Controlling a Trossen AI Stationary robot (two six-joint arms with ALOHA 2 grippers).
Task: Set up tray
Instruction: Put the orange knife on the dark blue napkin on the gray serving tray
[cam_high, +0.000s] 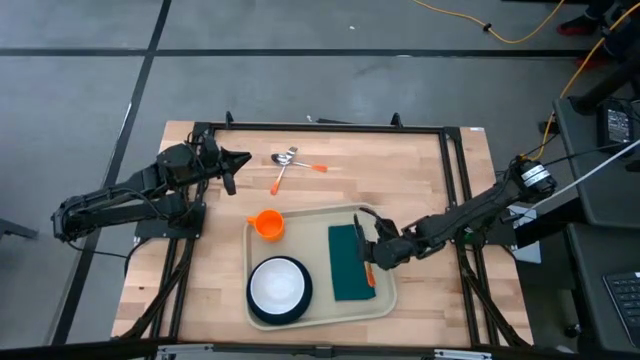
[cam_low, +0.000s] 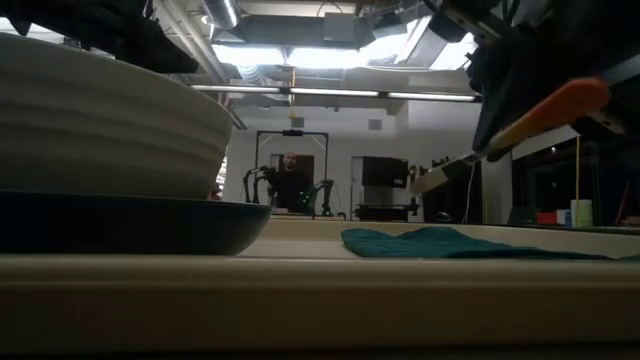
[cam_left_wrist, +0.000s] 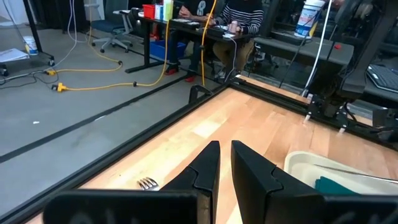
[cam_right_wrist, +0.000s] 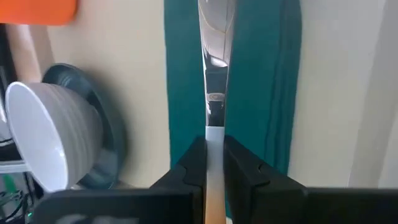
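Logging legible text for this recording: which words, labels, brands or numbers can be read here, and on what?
None can be read.
White tub on the desk beyond the table: blue label, print too blurred.
Tray, napkin, bowl, orange cup: no markings visible.

Robotics lab or workshop, not a home. Wooden table (cam_high: 320, 190) in a black metal frame (cam_high: 330, 127) stands on grey concrete floor (cam_high: 80, 90). Yellow cables (cam_left_wrist: 106, 78) trail across the floor. Desks (cam_left_wrist: 180, 25) hold bottles and gear, with a seated person (cam_left_wrist: 239, 15) at one. Exposed ducts and strip lights (cam_low: 330, 92) run overhead; another robot rig (cam_low: 290, 190) stands in the back.
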